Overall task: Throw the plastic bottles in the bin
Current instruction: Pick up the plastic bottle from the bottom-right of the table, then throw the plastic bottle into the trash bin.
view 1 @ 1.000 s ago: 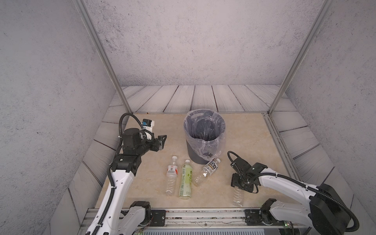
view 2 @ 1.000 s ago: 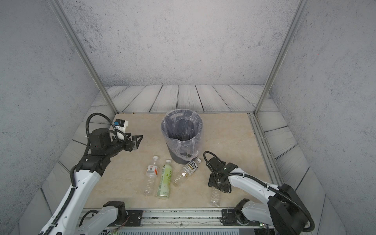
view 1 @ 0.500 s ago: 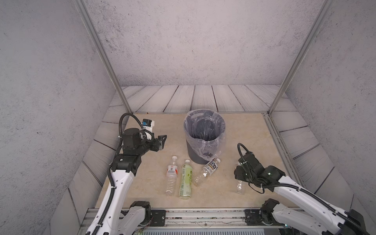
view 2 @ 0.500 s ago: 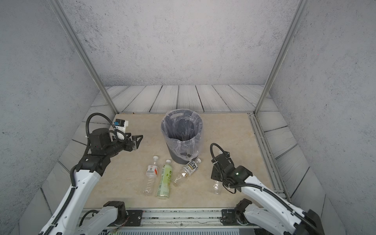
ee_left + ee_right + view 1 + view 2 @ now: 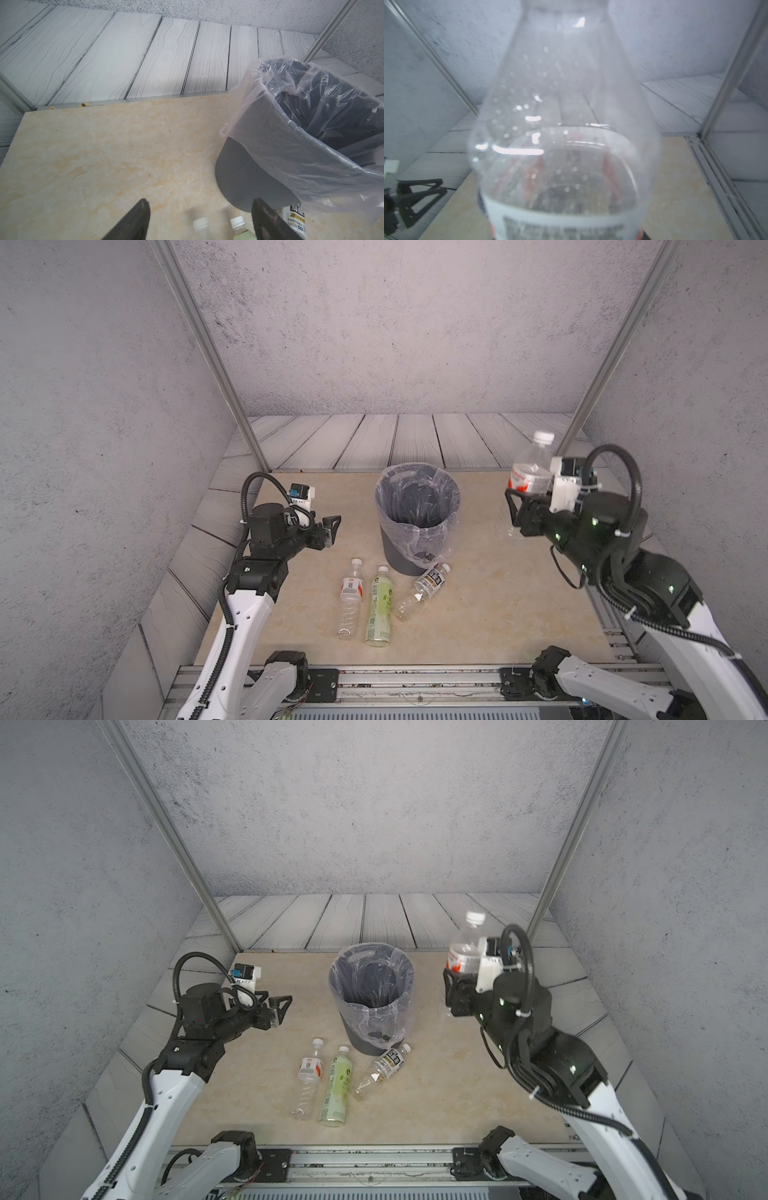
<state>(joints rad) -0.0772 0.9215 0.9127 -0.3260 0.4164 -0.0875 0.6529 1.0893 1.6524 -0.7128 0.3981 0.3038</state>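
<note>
The bin point(image 5: 392, 551) point(image 5: 353, 1036) is dark grey with a clear bag over its rim and stands mid-table. My right gripper point(image 5: 524, 499) point(image 5: 455, 986) is raised to the right of it, level with the rim. It is shut on a clear red-white labelled plastic bottle point(image 5: 530, 470) point(image 5: 463, 952) point(image 5: 564, 124), held cap up. Three plastic bottles lie in front of the bin: a red-white labelled one point(image 5: 350, 597) point(image 5: 309, 1079), a pale green one point(image 5: 380, 605) point(image 5: 337, 1090) and a black-white labelled one point(image 5: 426, 587) point(image 5: 384, 1065). My left gripper point(image 5: 330, 526) point(image 5: 282, 1004) point(image 5: 200, 202) hovers open and empty left of the bin point(image 5: 249, 176).
Slanted metal frame posts point(image 5: 615, 344) stand at the back corners, with grey walls close on both sides. A metal rail point(image 5: 415, 680) carrying both arm bases runs along the table's front edge. Grey plank boards surround the beige tabletop point(image 5: 478, 605).
My right arm has lifted the red-white labelled bottle off the table's front right and swung it up beside the bin. The left arm and the three lying bottles have not moved.
</note>
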